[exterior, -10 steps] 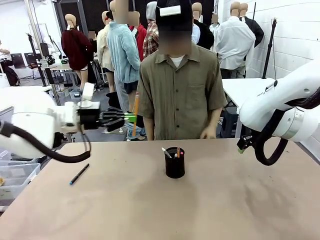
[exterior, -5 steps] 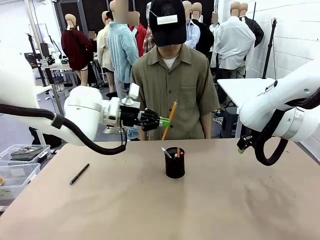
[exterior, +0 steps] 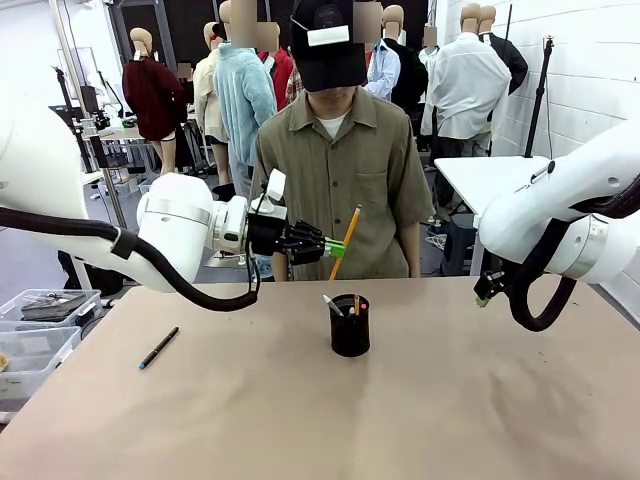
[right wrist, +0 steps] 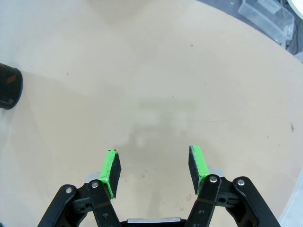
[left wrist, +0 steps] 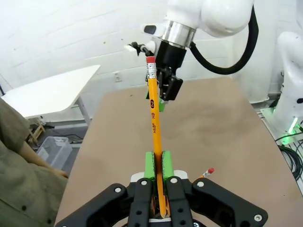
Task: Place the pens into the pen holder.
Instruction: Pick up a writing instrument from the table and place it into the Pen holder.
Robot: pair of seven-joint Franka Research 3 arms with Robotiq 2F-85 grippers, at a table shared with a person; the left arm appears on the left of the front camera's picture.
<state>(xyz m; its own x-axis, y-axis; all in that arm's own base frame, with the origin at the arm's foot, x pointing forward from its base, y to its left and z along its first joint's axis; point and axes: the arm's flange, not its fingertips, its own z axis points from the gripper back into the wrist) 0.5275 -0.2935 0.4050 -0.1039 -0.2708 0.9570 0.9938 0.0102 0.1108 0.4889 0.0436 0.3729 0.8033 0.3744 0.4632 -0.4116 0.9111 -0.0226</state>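
My left gripper (exterior: 336,248) is shut on a yellow-orange pencil (exterior: 345,240), which is tilted and hangs in the air just above and behind the pen holder (exterior: 350,326). The left wrist view shows the pencil (left wrist: 154,118) pinched between the green pads (left wrist: 149,165), eraser end pointing away. The black mesh pen holder stands mid-table with a whitish pen (exterior: 332,305) and another pencil (exterior: 357,303) sticking out of it. A black pen with a blue end (exterior: 159,347) lies on the table at the left. My right gripper (right wrist: 154,168) is open over bare table at the right, holding nothing.
A person in an olive shirt (exterior: 345,180) stands at the far edge, right behind the pen holder. Clear plastic bins (exterior: 35,350) sit off the table's left side. The pen holder (right wrist: 8,86) shows at the left edge of the right wrist view.
My left gripper has moved a short way right, from just left of the middle to the middle, carrying the pencil to a spot above the pen holder. The right arm has stayed still.
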